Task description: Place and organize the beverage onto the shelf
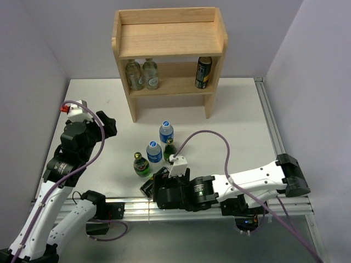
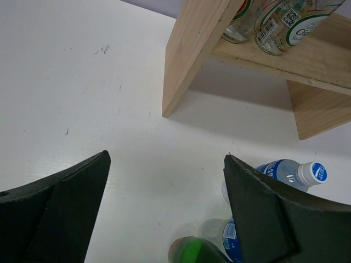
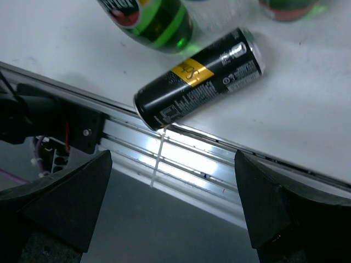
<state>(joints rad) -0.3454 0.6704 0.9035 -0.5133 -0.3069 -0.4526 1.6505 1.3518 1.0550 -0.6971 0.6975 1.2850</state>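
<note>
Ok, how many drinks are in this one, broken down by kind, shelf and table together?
Clear bottles, on the shelf: 2
Black cans, one shelved, one lying down: 2
Blue-capped water bottles: 2
Green bottles: 2
Total: 8

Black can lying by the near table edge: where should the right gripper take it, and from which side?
Grip the black can across the middle of its body, coming down from above. It lies flat with one end at the table edge, so the ends offer little hold. The open right gripper probably needs turning so its fingers straddle the long sides; a green bottle sits close.
</note>
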